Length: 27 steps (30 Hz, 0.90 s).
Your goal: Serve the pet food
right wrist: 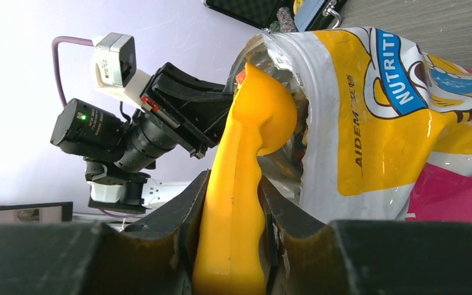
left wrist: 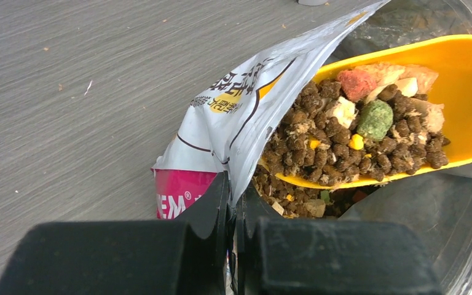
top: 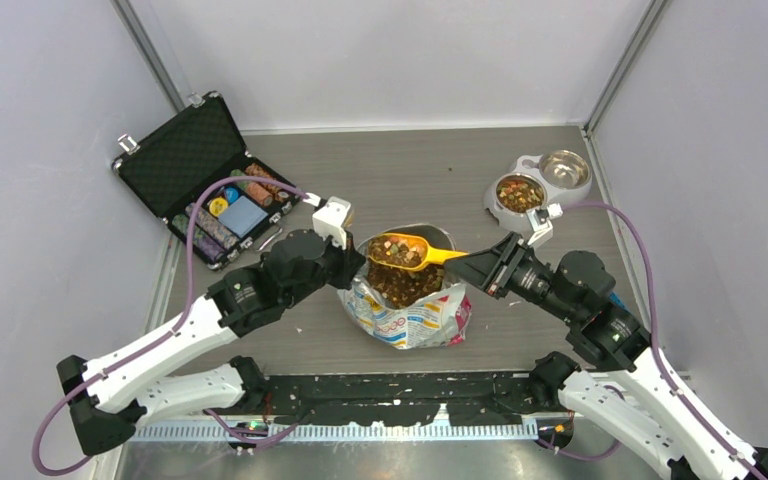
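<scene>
A printed foil bag (top: 412, 315) stands open mid-table, full of pet food (top: 405, 285). My left gripper (top: 352, 262) is shut on the bag's left rim (left wrist: 236, 157), holding the mouth open. A yellow scoop (top: 410, 252) heaped with pet food (left wrist: 356, 138) hovers over the bag's mouth. My right gripper (top: 472, 265) is shut on the scoop's handle (right wrist: 233, 215), coming in from the right. A double pet bowl (top: 538, 185) sits at the back right; its near dish holds kibble (top: 519, 192), its far dish (top: 564, 168) looks bare.
An open black case (top: 205, 180) with striped poker chips lies at the back left. Grey walls close in the table on three sides. A black rail (top: 400, 395) runs along the near edge between the arm bases. Crumbs dot the wood surface.
</scene>
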Each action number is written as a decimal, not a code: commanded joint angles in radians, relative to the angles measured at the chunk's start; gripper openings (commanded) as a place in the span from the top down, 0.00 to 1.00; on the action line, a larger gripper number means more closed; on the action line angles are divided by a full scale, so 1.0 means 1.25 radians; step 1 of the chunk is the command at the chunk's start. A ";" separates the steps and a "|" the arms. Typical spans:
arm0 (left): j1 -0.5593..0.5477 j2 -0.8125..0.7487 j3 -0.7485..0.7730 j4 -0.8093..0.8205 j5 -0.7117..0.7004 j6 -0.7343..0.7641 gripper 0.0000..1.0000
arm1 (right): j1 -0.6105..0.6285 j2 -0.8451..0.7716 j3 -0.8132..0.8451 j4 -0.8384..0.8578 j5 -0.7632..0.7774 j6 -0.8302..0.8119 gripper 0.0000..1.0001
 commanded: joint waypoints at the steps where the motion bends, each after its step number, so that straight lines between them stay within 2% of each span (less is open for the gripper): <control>1: -0.004 0.006 0.030 0.017 -0.029 0.016 1.00 | -0.007 -0.015 0.022 0.073 -0.015 0.014 0.95; 10: -0.004 0.011 0.061 0.007 -0.043 0.033 1.00 | -0.062 -0.065 -0.062 0.128 -0.064 0.049 0.95; 16: -0.004 0.037 0.088 -0.005 -0.053 0.034 1.00 | -0.134 -0.072 -0.169 0.275 -0.177 0.136 0.95; 18: -0.004 0.046 0.093 -0.004 -0.058 0.034 1.00 | -0.161 -0.074 -0.212 0.385 -0.224 0.176 0.95; 27: -0.004 0.081 0.130 -0.015 -0.074 0.026 1.00 | -0.260 -0.121 -0.317 0.507 -0.329 0.250 0.95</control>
